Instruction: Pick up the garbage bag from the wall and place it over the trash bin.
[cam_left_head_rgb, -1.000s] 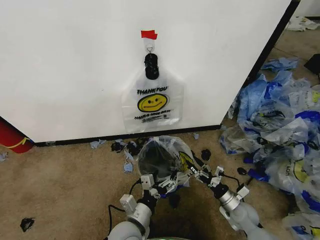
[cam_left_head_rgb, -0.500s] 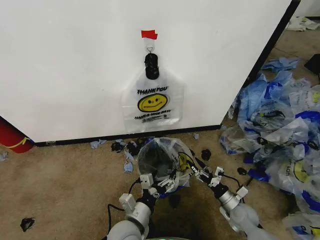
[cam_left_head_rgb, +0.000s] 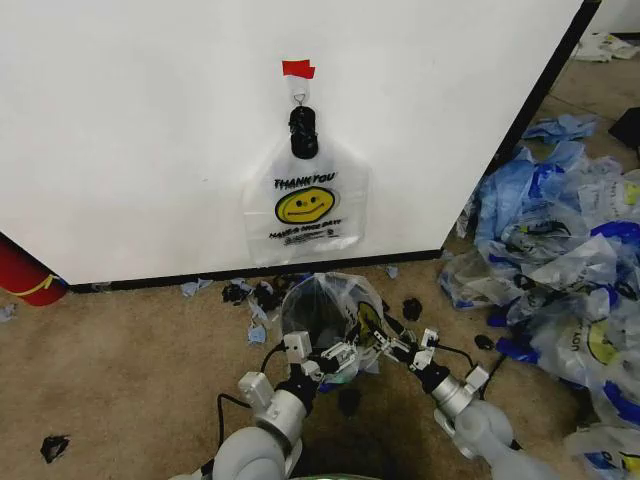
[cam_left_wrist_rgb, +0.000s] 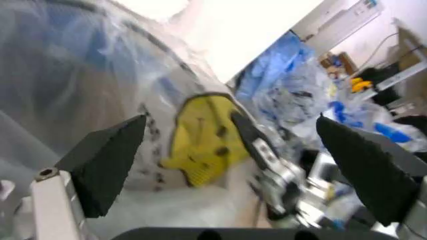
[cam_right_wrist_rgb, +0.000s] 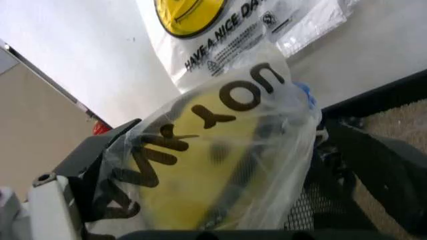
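Both grippers, left (cam_left_head_rgb: 322, 366) spread wide and empty, right (cam_left_head_rgb: 392, 345) open against the flimsy, slippery garbage bag (cam_left_head_rgb: 335, 305); best gripped at its rim

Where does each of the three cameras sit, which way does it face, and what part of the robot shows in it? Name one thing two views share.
Head view: high on the robot, facing forward and down at the wall, the trash bin, the left gripper and the right gripper.
Left wrist view: on the left arm, facing the garbage bag between its open fingers.
Right wrist view: on the right arm, close against bag print.
Shared: the bag on the bin.
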